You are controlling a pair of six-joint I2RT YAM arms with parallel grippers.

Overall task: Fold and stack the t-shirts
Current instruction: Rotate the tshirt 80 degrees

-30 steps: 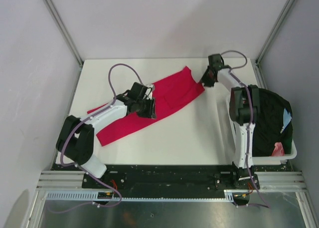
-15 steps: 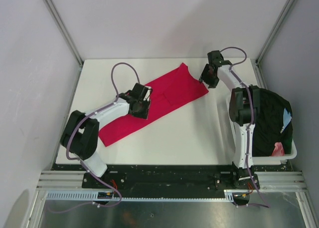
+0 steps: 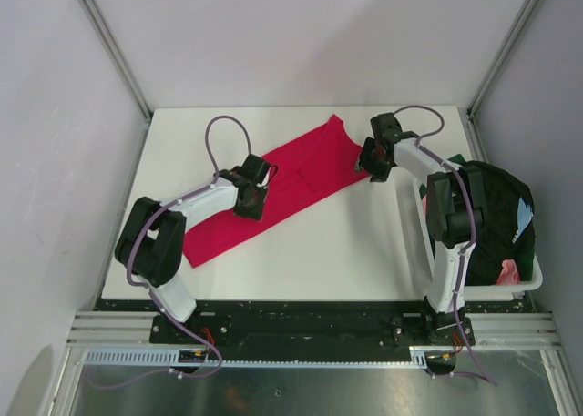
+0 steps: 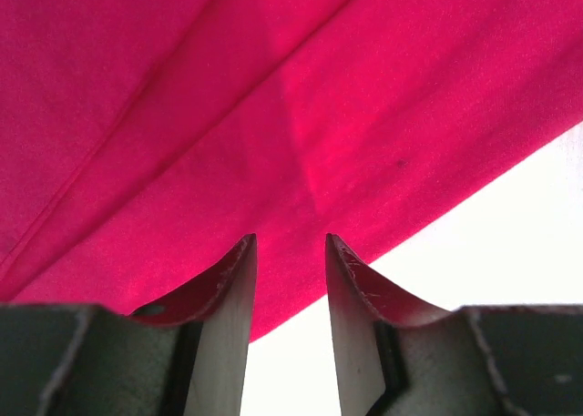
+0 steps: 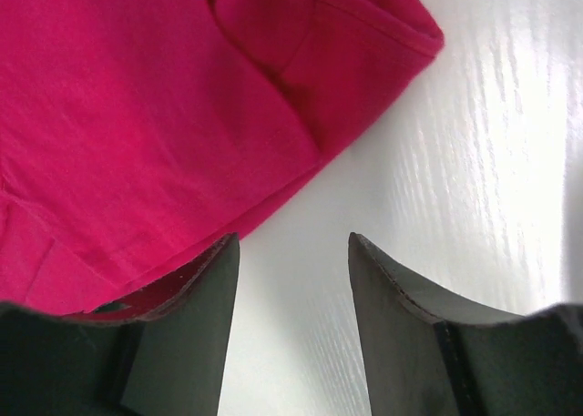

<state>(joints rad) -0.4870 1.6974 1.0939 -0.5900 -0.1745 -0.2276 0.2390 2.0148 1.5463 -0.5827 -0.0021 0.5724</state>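
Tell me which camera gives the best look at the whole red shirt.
Top external: the red shirt shows end to end, lying diagonally on the table. The left wrist view shows only creased cloth and one edge; the right wrist view only a folded corner.

Bright red t-shirt, plain all over, no print, and it lies on a glossy white table. Over in the white tub there is a black t-shirt, with light blue cloth and pink cloth showing. The left arm and right arm are white with black joints, and a purple cable loops above.
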